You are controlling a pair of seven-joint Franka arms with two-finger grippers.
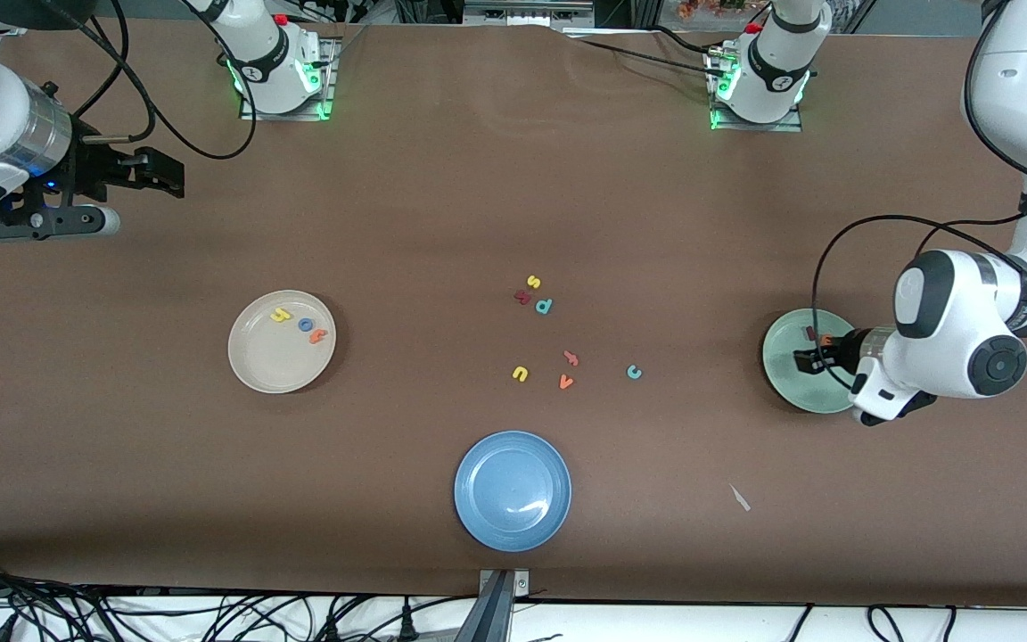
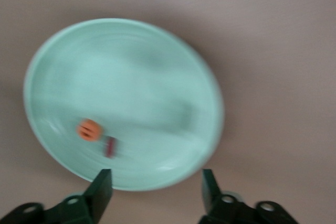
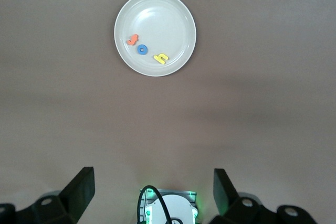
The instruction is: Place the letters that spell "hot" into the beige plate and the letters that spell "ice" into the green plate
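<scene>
Front view: beige plate [image 1: 282, 341] toward the right arm's end of the table, holding yellow h [image 1: 280, 315], blue o [image 1: 306, 325] and orange t [image 1: 317, 336]. Green plate [image 1: 809, 360] toward the left arm's end, with the left gripper [image 1: 806, 358] low over it, and an orange e [image 1: 825, 340] and dark red i [image 1: 810, 333] lying in the plate. Teal c [image 1: 634, 372] on bare table between the loose letters and the green plate. Blue plate [image 1: 513, 489] nearest the camera. Right gripper [image 1: 152, 172] waits in the air near its own end of the table

Left wrist view: fingers [image 2: 100, 191] spread apart, grasping nothing; orange e [image 2: 89, 129] and dark red i [image 2: 110, 147] lie side by side in the green plate [image 2: 157, 66]

Right wrist view: fingers [image 3: 79, 190] wide apart and empty; beige plate [image 3: 178, 19] with 3 letters in a row
</scene>
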